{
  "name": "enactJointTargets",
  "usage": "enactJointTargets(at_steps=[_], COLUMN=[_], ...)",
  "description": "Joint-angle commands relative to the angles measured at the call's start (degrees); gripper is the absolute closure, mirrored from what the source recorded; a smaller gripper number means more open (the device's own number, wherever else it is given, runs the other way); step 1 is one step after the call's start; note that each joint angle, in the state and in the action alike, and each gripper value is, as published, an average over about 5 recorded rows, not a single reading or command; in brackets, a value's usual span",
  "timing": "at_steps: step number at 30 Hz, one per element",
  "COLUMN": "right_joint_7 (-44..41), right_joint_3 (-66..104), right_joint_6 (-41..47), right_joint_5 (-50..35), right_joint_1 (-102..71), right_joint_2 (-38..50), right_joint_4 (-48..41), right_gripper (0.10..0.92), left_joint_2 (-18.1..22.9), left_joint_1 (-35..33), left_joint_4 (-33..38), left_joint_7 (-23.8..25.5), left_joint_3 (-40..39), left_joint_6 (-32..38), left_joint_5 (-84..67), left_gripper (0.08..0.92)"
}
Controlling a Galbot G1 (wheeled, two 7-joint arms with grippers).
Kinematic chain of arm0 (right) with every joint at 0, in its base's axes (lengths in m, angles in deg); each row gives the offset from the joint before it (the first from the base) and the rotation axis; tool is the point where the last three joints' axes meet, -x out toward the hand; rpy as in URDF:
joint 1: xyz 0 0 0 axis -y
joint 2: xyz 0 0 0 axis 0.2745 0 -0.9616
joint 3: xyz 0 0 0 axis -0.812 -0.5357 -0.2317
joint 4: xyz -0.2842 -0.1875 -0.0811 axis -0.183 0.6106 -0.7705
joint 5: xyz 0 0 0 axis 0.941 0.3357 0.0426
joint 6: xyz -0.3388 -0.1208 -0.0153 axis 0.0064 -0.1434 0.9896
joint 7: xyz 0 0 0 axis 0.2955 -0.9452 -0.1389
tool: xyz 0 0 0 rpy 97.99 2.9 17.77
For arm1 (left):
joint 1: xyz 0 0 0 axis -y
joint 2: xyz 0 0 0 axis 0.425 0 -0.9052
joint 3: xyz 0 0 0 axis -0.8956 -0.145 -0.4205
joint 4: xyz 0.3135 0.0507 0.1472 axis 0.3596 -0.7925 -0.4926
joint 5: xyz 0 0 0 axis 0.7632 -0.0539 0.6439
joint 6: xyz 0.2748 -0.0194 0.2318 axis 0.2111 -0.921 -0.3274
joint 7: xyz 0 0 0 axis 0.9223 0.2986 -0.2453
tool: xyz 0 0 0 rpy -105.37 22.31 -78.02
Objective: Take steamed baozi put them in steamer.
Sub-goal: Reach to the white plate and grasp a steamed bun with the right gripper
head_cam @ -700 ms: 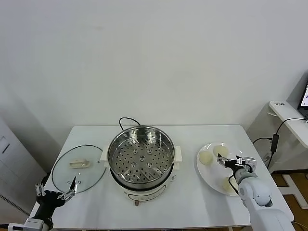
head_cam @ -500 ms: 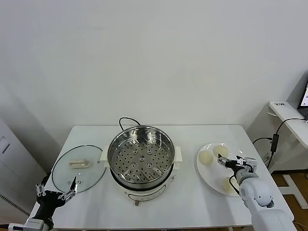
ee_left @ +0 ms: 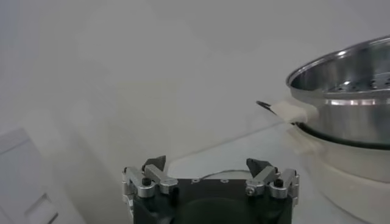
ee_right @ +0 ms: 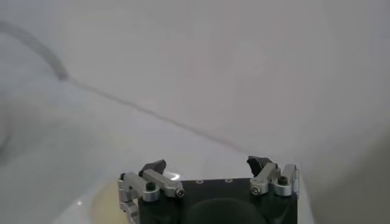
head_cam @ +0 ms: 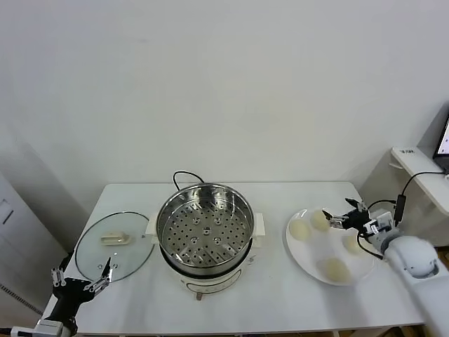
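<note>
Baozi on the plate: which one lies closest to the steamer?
The baozi at the plate's left edge, beside the steamer. The other three lie farther right; the right pincer hovers among those.

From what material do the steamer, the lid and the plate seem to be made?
The steamer: polished steel pot with mirror reflections and a perforated tray, on a white, probably plastic base. The lid: clear glass, since the table shows through, with a white handle. The plate: white and smooth, perhaps ceramic or plastic.

baozi (head_cam: 335,268) cream | steamer (head_cam: 205,226) shiny steel, perforated | plate (head_cam: 306,254) white
</note>
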Motion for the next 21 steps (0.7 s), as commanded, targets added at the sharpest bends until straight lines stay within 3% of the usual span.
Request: enactJointTargets(at_steps=[1, 9, 21], right_joint_7=[-31.69, -32.39, -26.72], right_joint_3=[-30.57, -44.05, -43.58], right_joint_6=[-8.68, -9.94, -9.96], right_joint_5=[23.07, 26.35, 28.5], right_joint_1=[34.55, 41.91, 39.44], right_joint_2=[9.05, -2.56, -14.97], right_joint_4=[-13.19, -20.78, -33.49], right_gripper=[0.203, 0.203, 0.203], left_joint_2=[0.06, 0.2, 0.58], left_joint_1=[0.14, 0.1, -0.87], left_joint_4=[0.35, 0.63, 1.39], left_joint_7=[-0.07, -0.13, -0.23], left_joint_3=[-0.01, 0.2, 1.3], left_joint_6=[-0.11, -0.16, -0.04], left_joint_5=[0.07, 0.24, 0.1], left_gripper=[0.177, 0.177, 0.177])
